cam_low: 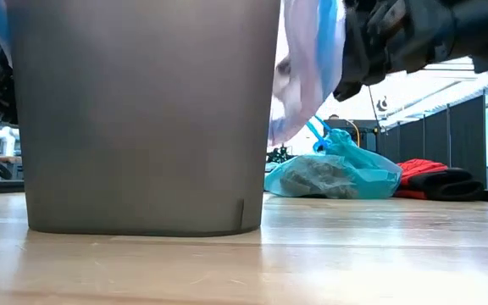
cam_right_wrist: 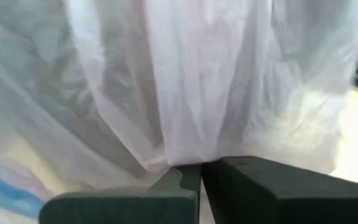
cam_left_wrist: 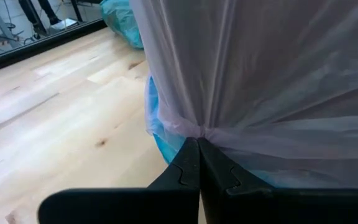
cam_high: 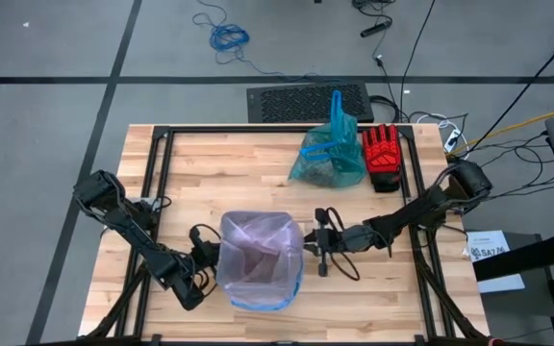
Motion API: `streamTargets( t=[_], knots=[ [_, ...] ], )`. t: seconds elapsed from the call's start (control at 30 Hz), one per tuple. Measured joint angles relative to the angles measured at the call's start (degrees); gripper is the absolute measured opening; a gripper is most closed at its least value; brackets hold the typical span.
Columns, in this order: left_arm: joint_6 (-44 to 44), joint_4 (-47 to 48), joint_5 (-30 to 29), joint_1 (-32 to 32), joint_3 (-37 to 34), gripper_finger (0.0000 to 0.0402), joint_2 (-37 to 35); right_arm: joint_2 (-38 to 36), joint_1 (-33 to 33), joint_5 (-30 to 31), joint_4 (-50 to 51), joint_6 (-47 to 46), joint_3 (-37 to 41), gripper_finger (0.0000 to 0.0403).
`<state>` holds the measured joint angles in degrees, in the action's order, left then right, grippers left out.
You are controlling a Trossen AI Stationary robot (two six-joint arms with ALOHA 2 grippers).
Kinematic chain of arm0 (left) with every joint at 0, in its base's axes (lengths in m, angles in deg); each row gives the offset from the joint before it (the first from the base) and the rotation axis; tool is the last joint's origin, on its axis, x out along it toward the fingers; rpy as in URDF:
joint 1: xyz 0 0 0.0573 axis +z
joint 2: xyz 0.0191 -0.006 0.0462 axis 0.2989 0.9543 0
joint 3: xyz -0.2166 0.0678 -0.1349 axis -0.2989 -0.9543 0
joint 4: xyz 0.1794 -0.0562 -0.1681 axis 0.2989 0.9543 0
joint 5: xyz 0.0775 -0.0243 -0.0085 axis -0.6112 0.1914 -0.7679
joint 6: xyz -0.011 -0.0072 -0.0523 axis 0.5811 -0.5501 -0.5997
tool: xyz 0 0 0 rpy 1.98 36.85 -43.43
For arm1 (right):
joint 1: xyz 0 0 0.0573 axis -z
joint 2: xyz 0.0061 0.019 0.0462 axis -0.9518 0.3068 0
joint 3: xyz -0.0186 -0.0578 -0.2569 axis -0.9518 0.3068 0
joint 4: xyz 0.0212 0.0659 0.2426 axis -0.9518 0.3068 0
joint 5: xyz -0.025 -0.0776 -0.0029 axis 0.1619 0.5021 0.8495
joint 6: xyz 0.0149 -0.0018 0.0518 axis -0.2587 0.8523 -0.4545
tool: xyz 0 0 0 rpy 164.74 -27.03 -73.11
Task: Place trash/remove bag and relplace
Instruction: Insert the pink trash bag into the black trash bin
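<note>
A grey bin (cam_low: 142,119) stands on the table near its front edge, lined with the pale pink translucent bag (cam_high: 260,252) with a blue edge (cam_high: 258,300). My left gripper (cam_high: 212,256) is at the bin's left side, shut on the pink bag. My right gripper (cam_high: 308,240) is at the bin's right side, shut on the pink bag. The teal-green bag (cam_high: 327,154), tied and holding brown paper wads, lies on the table's far part; it also shows in the low view (cam_low: 333,174). Its loop handles (cam_high: 337,106) stick up. My left gripper pinches a gathered bunch of the pink bag's film (cam_left_wrist: 194,132) between its two fingers, several layers, at the bin's left side. The film fans out taut from the pinch. My right gripper pinches a gathered fold of the pink bag's film (cam_right_wrist: 188,158) between its two fingers, at the bin's right side. The film spreads from the pinch in pleats, and a flap hangs outside the bin (cam_low: 307,76).
A red and black glove (cam_high: 383,156) lies right of the teal-green bag. A black frame (cam_high: 162,144) runs around the table's far and side edges. Bare wood lies between the bin and the teal-green bag.
</note>
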<state>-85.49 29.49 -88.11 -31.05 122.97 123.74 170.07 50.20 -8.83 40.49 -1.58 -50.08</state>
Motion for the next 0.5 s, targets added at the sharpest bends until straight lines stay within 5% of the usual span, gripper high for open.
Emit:
streamTargets(
  t=[0.4,0.5],
  knots=[
    [3.1,0.7,0.5,-1.5,1.4,0.0,-0.5,-3.9,-5.7,1.3,2.9,0.1,0.0,0.0],
    [3.1,0.7,1.1,-1.5,1.4,0.0,-0.5,-3.6,-4.9,5.7,8.6,-2.3,0.0,0.0]
  ],
)
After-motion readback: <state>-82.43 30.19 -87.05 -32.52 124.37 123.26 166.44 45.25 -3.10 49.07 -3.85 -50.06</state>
